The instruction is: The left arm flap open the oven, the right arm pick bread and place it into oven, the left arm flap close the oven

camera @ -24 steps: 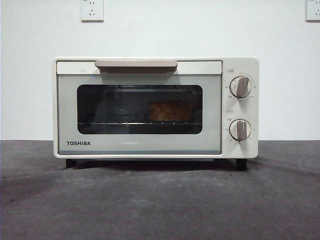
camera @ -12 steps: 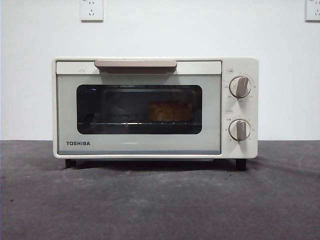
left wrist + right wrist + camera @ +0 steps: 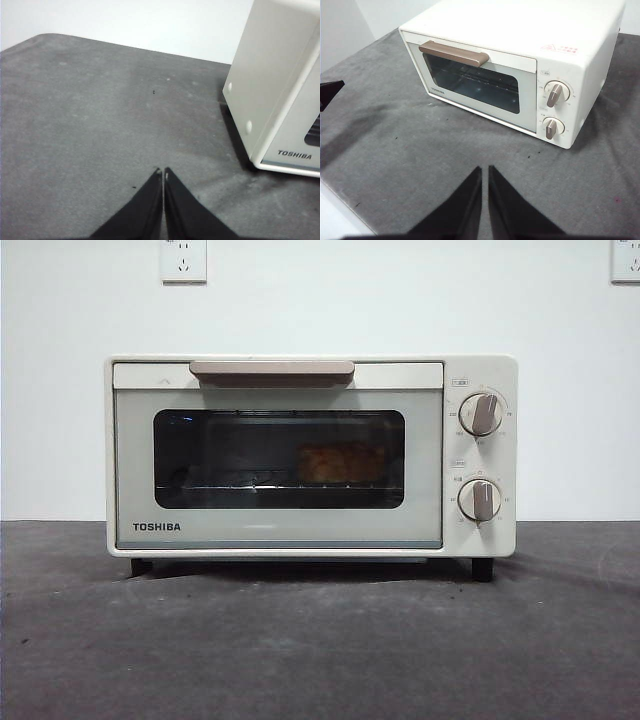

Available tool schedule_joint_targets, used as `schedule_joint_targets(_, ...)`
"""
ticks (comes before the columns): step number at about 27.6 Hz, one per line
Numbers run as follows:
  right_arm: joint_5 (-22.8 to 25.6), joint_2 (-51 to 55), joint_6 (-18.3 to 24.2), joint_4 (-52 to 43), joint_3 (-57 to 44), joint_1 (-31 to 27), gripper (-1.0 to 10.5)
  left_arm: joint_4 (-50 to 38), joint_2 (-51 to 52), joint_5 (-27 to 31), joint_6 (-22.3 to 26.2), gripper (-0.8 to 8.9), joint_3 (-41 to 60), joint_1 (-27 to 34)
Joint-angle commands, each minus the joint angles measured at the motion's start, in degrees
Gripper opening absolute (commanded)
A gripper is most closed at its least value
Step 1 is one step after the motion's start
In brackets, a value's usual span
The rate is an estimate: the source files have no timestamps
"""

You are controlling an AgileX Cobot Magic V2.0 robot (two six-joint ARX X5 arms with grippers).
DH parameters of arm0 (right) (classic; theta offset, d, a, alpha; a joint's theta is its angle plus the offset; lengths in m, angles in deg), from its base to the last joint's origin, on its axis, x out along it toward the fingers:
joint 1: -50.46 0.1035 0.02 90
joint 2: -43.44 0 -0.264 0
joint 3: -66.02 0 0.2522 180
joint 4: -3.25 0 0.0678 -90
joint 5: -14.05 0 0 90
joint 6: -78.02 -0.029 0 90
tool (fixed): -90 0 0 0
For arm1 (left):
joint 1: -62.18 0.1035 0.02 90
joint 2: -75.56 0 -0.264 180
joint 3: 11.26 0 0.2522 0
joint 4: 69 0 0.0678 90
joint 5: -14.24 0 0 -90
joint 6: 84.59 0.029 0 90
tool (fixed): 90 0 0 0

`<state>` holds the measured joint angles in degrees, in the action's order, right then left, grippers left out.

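Front view: the oven (image 3: 310, 455) sits square on the grey worktop (image 3: 320, 650), door shut, handle (image 3: 272, 370) up top, two knobs (image 3: 481, 413) at its right side. Through the glass, the bread (image 3: 340, 462) rests on the rack, right of centre. No arm in this shot.

Left wrist view: the left gripper (image 3: 163, 173) hangs over bare worktop with jaws pressed together, holding nothing; the oven's corner (image 3: 272, 85) is near.

Right wrist view: the right gripper (image 3: 484, 170), jaws nearly touching and empty, hovers in front of the oven (image 3: 520, 65), well apart from it.
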<state>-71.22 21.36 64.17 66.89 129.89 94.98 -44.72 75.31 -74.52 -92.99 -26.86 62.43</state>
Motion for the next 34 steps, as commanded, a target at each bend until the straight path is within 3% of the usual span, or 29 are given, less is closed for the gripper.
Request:
schedule_joint_targets(1,0.2,-0.2,0.4,-0.6,1.0,0.4,0.2,0.3,0.1,0.3,3.7,0.1,1.2,0.0)
schedule_joint_targets(27,0.2,-0.2,0.4,-0.7,1.0,0.3,0.2,0.3,0.1,0.3,4.9,0.11,1.2,0.0)
schedule_joint_targets(32,1.3,2.6,1.4,-2.4,-0.7,-8.3,0.2,0.3,0.1,0.3,4.9,0.1,1.2,0.0)
schedule_joint_targets(34,1.4,4.8,5.7,-5.1,-3.9,-14.4,0.2,0.3,0.1,0.3,4.9,0.11,1.2,0.0)
